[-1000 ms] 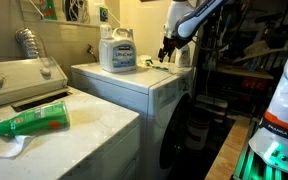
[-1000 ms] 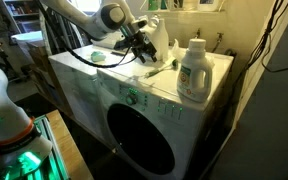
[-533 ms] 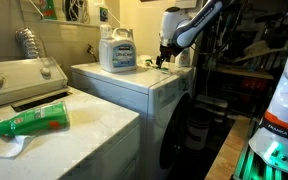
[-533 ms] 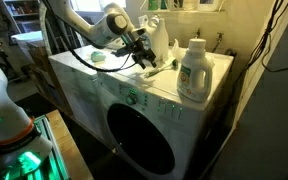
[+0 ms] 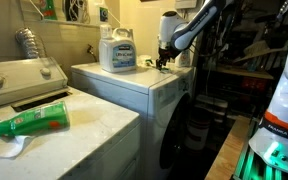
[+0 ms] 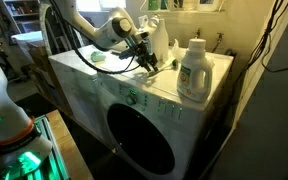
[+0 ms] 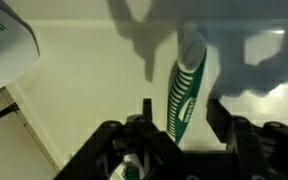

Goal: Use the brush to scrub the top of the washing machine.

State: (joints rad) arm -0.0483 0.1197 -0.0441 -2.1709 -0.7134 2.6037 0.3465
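Brush (image 7: 187,85): lying flat on the white top, right there mid-frame in the wrist view, slim green-and-white handle running up and away from the camera. In an exterior view (image 6: 165,67) it's a thin sliver on the top, just left of the jug.
Gripper (image 7: 184,118): down low over the brush, a finger on each side of the handle. The jaws are apart, with a strip of white top showing between handle and finger, so no clamp that I can see.
Gripper, from outside: in both exterior views (image 6: 149,64) (image 5: 164,60) it points down at the top, the arm reaching in from above.
Washing machine (image 6: 94,85): white box, dark round door on the front, and its flat top is the surface carrying the brush. It's center frame in the other angle (image 5: 124,85).
Detergent jug (image 6: 192,70): upright on the same top, near the brush but apart from it.
Neighbouring appliance (image 5: 24,80): white, with a raised rear panel, lower left of the frame.
Green bottle (image 5: 29,122): on its side on that appliance, well apart from the brush.
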